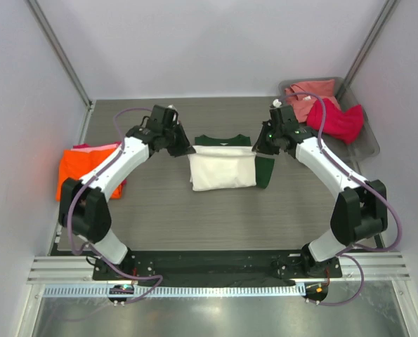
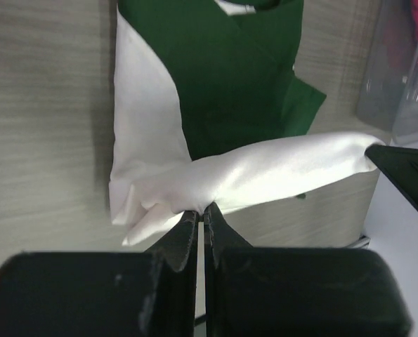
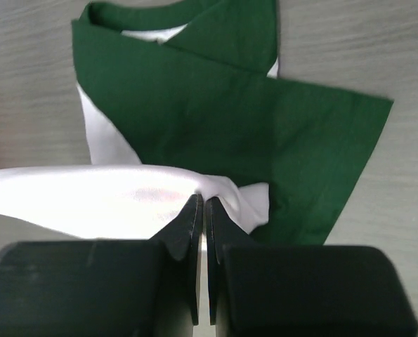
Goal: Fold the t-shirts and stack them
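Observation:
A cream t-shirt with dark green sleeves [image 1: 223,167] lies back-up in the middle of the table, its lower part folded up toward the collar. My left gripper [image 1: 188,151] is shut on the left corner of the cream hem [image 2: 194,189]. My right gripper [image 1: 256,149] is shut on the right corner of that hem [image 3: 230,193]. The hem edge hangs stretched between the two grippers above the green upper back [image 3: 194,105]. One green sleeve [image 1: 264,170] sticks out on the right. Orange and pink t-shirts [image 1: 82,168] lie stacked at the left edge.
A grey bin [image 1: 363,144] at the back right holds a salmon t-shirt [image 1: 308,95] and a crimson one [image 1: 336,121]. Walls close in on the left, right and back. Both arm bases sit on the black rail [image 1: 216,265] at the near edge.

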You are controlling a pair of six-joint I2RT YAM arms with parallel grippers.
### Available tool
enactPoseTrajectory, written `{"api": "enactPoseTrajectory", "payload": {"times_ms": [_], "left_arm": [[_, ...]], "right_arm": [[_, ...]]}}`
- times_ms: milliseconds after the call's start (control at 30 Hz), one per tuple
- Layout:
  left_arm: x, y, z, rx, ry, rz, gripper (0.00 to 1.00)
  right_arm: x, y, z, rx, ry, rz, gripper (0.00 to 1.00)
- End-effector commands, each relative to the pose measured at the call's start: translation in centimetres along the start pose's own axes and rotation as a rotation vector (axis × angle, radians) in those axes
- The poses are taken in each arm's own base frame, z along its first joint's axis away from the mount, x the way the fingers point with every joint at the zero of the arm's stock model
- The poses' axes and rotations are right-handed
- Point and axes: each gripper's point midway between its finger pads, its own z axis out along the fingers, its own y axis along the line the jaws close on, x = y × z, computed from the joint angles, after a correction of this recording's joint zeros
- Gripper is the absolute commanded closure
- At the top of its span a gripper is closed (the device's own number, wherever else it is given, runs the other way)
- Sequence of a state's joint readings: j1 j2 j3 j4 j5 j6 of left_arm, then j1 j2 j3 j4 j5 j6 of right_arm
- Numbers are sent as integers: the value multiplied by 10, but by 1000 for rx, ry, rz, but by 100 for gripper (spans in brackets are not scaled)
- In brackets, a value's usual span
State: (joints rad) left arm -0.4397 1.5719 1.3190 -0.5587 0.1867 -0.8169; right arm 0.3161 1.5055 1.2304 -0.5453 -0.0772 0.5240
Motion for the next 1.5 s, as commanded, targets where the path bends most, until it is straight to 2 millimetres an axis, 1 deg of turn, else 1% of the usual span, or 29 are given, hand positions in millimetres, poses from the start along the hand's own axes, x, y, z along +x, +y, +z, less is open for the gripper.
{"api": "enactPoseTrajectory", "payload": {"times_ms": [0, 33, 67, 100, 133, 167, 233, 300, 333, 400, 433, 533, 567, 633, 667, 700, 767, 800, 833, 867, 900, 967, 1033, 1067, 1100, 1200, 1333, 1400, 1467], "left_arm": [[-32, -4, 11, 13, -22, 19, 100], [-35, -4, 17, 16, -8, 11, 100], [-44, -12, 20, 34, -15, 10, 100], [-44, -4, 38, 13, 14, -7, 100], [-47, -3, 44, 13, 21, -11, 100], [-52, -3, 49, 10, 25, -21, 100], [-62, -4, 67, 19, 40, -32, 100], [-78, -8, 73, 24, 19, -39, 100], [-79, -1, 86, 6, 28, -45, 100], [-90, 3, 93, -7, 16, -52, 100], [-95, 6, 105, -15, 19, -59, 100], [-115, 7, 117, -10, -2, -73, 100], [-114, 15, 130, -22, 12, -83, 98], [-122, 16, 136, -13, 0, -75, 83], [-127, 15, 141, -9, -11, -65, 56], [-132, 16, 141, -17, -27, -56, 43], [-129, 26, 141, -47, -31, -33, 22], [-133, 24, 131, -53, -61, -20, 18], [-131, 27, 128, -63, -71, -15, 14], [-119, 41, 133, -83, -64, -18, 13], [-124, 35, 119, -69, -100, -10, 13], [-120, 33, 116, -38, -115, -4, 15], [-106, 33, 114, -3, -84, -13, 19], [-104, 30, 115, 13, -84, -22, 26], [-97, 31, 115, 20, -70, -25, 30], [-90, 23, 113, 44, -77, -18, 36], [-82, 13, 95, 43, -136, 12, 39], [-78, 4, 92, 53, -157, 36, 40], [-79, -10, 90, 85, -172, 49, 41]], "right_arm": [[-42, -3, 9, 34, -96, -11, 99], [-53, 2, 12, 28, -110, -11, 99], [-53, 0, 25, 33, -85, -11, 99], [-56, -1, 32, 38, -79, -6, 99], [-68, 1, 34, 31, -97, -1, 99], [-66, -4, 49, 46, -69, 6, 99], [-82, -5, 57, 43, -86, 22, 99], [-82, -14, 78, 63, -59, 30, 99], [-95, -15, 81, 60, -78, 36, 99], [-94, -24, 104, 71, -47, 46, 99], [-104, -20, 107, 52, -58, 46, 99], [-111, -22, 132, 32, -43, 53, 99], [-111, -22, 139, 27, -34, 56, 96], [-119, -18, 152, 7, -40, 54, 83], [-122, -17, 154, 3, -48, 52, 69], [-126, -16, 154, 4, -61, 54, 37], [-131, -16, 147, 6, -105, 45, 22], [-133, -14, 140, 1, -124, 41, 18], [-116, -25, 143, 17, -101, 43, 17], [-128, -15, 127, -20, -159, 27, 18], [-110, -23, 130, -14, -129, 31, 20], [-111, -14, 118, -56, -162, 20, 23], [-95, -18, 118, -69, -140, 17, 34], [-99, -15, 116, -93, -165, 10, 39], [-93, -15, 116, -105, -156, 9, 49], [-87, -6, 118, -161, -129, -2, 68], [-79, 6, 117, -238, -99, 1, 77], [-88, 13, 117, -277, -123, 1, 81], [-84, 17, 128, -299, -90, 18, 85]]}}
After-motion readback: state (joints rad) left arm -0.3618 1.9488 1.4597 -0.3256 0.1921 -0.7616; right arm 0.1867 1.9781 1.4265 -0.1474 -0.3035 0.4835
